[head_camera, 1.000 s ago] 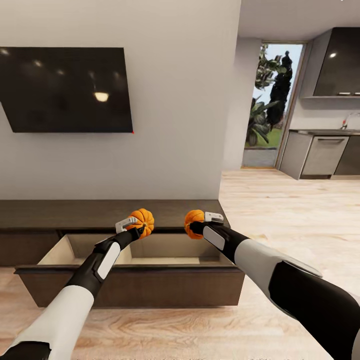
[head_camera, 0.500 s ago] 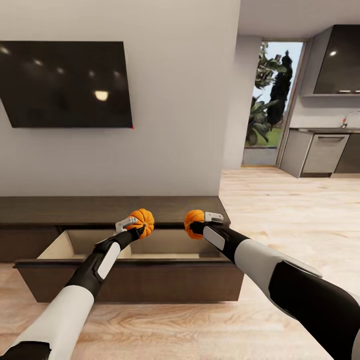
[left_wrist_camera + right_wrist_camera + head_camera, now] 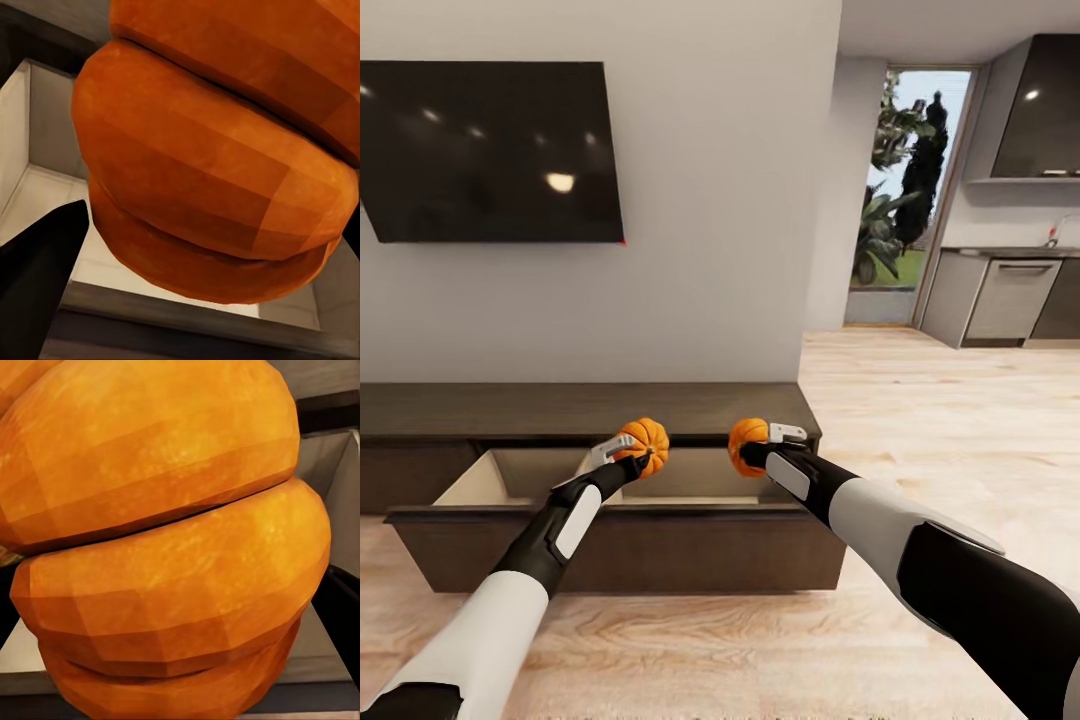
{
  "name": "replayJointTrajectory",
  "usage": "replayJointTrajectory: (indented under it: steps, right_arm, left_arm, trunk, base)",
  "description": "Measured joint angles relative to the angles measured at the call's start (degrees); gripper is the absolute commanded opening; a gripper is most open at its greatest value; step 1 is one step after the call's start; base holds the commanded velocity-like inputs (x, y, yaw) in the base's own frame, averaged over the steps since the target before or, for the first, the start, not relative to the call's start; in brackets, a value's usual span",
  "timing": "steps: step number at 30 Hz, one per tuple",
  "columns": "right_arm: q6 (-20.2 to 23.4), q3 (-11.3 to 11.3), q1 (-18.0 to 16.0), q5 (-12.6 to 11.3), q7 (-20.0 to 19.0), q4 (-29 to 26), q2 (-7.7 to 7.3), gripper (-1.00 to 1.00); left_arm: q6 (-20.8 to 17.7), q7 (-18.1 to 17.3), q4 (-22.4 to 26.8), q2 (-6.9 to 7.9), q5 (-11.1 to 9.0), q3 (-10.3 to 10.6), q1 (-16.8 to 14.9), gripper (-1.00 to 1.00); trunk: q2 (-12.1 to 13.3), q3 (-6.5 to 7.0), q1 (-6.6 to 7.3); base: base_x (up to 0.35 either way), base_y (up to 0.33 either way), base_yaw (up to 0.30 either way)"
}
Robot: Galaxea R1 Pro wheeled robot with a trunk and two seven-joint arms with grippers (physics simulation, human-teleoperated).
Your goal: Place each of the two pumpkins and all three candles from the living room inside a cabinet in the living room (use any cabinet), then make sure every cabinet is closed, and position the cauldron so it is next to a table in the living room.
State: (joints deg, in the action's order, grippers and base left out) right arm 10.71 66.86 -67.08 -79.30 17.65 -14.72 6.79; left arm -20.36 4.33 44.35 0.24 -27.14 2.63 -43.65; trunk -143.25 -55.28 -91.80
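Note:
Two small ribbed orange pumpkins are held in the air over the open drawer of the long dark-brown cabinet. My left gripper is shut on the left pumpkin, which looms large in the left wrist view as pumpkin. My right gripper is shut on the right pumpkin, close up in the right wrist view as pumpkin. The drawer's pale wood interior shows below both. No candles or cauldron are in view.
A black TV hangs on the wall above the cabinet. Pale wood floor runs right toward grey kitchen units and a glass door.
The head view has tilted slightly, so the TV and cabinet sit higher in the picture. Both arms and their pumpkins keep the same pose over the drawer.

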Motion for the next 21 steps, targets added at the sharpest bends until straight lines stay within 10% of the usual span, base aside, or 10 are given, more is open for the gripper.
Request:
replayJointTrajectory:
  steps: [21]
  right_arm:
    - [0.04,-0.02,-0.01,0.14,0.01,-0.01,0.01,-1.0]
  left_arm:
    - [-0.03,-0.02,0.36,0.01,-0.07,-0.07,-0.01,-1.0]
  trunk:
    - [-0.1,-1.33,-0.12]
  base:
    - [0.03,0.0,0.0]
